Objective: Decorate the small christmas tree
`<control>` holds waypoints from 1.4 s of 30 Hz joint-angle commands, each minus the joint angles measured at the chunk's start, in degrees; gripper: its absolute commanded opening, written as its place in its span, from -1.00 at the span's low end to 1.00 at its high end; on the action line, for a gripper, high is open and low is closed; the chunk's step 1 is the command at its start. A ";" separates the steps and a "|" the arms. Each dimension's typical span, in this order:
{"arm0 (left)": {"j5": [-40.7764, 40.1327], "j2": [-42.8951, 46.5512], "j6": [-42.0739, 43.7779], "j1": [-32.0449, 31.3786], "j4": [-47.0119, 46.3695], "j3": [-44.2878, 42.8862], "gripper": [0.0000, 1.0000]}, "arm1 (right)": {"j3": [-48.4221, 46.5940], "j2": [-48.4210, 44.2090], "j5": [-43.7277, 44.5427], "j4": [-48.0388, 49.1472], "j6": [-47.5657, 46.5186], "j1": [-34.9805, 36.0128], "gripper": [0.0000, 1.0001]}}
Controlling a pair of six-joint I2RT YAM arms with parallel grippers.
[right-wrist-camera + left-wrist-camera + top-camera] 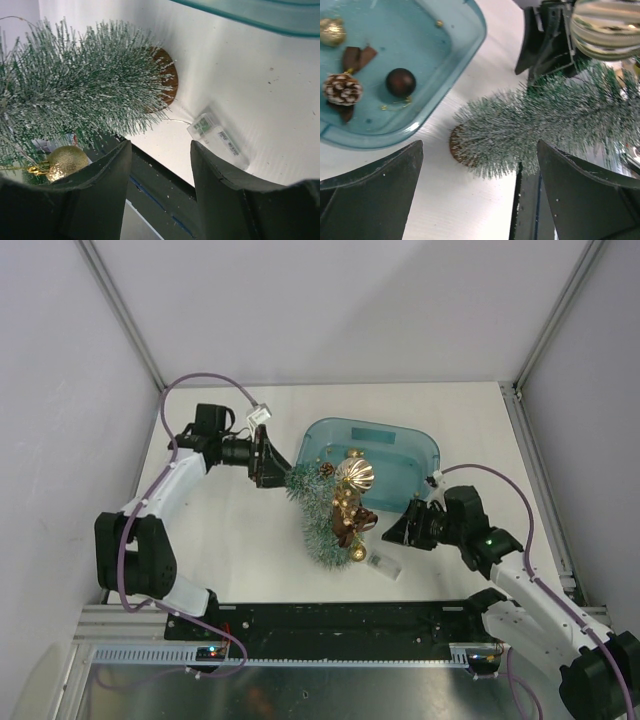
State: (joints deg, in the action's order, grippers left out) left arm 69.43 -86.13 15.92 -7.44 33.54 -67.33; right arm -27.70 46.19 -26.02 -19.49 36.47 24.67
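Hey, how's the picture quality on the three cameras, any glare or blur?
Top external: even light, sharp, a bright highlight on the large gold bauble. Left wrist: that bauble shows striped reflections, the small christmas tree slightly soft. Right wrist: tree bristles crisp, white sheen on the table.

Small frosted-green christmas tree [75,85]: top cut off by left edge in right wrist view; round wood-slice base [169,75] mostly hidden behind bristles. Large shiny gold ribbed ball [605,27]: clipped by top edge. Small clear plastic box [217,140], near front edge of white table [280,100]: label too small to read.
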 commanded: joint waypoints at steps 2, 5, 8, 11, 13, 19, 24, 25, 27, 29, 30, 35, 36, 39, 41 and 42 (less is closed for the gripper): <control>11.28 2.39 3.08 -2.40 -0.35 2.21 0.99 | 1.25 -0.01 -6.28 5.78 1.59 0.98 0.10; 12.43 2.48 2.89 -4.72 -0.32 2.84 0.99 | 3.35 1.44 -8.90 10.74 3.97 1.47 0.09; 13.57 2.60 2.07 -5.43 -0.34 3.12 0.99 | 5.13 3.83 -10.11 15.01 5.36 1.77 0.08; 13.80 3.09 1.59 -5.54 -0.39 3.54 0.99 | 6.41 6.83 -11.65 19.53 6.70 1.86 0.07; 14.00 3.27 1.11 -5.78 -0.33 3.72 0.99 | 6.93 9.16 -12.58 22.70 7.44 1.92 0.06; 13.78 3.72 0.33 -7.11 -0.30 3.68 0.99 | 7.22 14.98 -13.88 31.29 9.33 2.49 0.04; 13.29 3.56 0.38 -7.91 -0.29 3.30 0.99 | 7.18 21.02 -14.97 38.68 11.81 3.40 0.01; 13.24 3.58 0.40 -7.93 -0.31 3.32 0.99 | 7.16 22.26 -15.22 39.94 12.15 3.52 -0.01; 13.20 3.48 0.44 -7.98 -0.31 3.38 0.98 | 7.14 24.66 -15.93 42.18 12.82 3.56 -0.03; 13.19 3.33 0.63 -8.04 -0.27 3.49 0.97 | 7.05 26.61 -16.59 44.16 13.41 3.66 -0.05; 13.23 3.29 0.70 -8.08 -0.25 3.50 0.97 | 6.96 27.56 -16.82 44.88 13.61 3.65 -0.05; 13.71 2.99 0.77 -8.63 -0.23 3.71 0.94 | 5.77 30.38 -16.91 47.12 14.12 3.71 -0.10; 13.80 3.03 0.78 -8.81 -0.23 3.88 0.93 | 5.57 30.77 -16.80 47.54 14.27 3.72 -0.12; 13.86 3.25 0.80 -9.23 -0.21 4.47 0.85 | 5.22 31.56 -16.52 48.57 14.71 3.66 -0.18; 13.97 3.36 0.76 -9.38 -0.27 4.99 0.78 | 5.14 31.85 -16.26 49.08 14.98 3.53 -0.25; 14.11 3.39 0.81 -9.41 -0.25 5.18 0.75 | 5.13 31.85 -16.08 49.27 15.09 3.41 -0.30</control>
State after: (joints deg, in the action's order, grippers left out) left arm 81.43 -84.51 16.56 -16.32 33.54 -63.11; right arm -20.62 77.49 -41.60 25.47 50.68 28.05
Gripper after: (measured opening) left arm 0.900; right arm 0.386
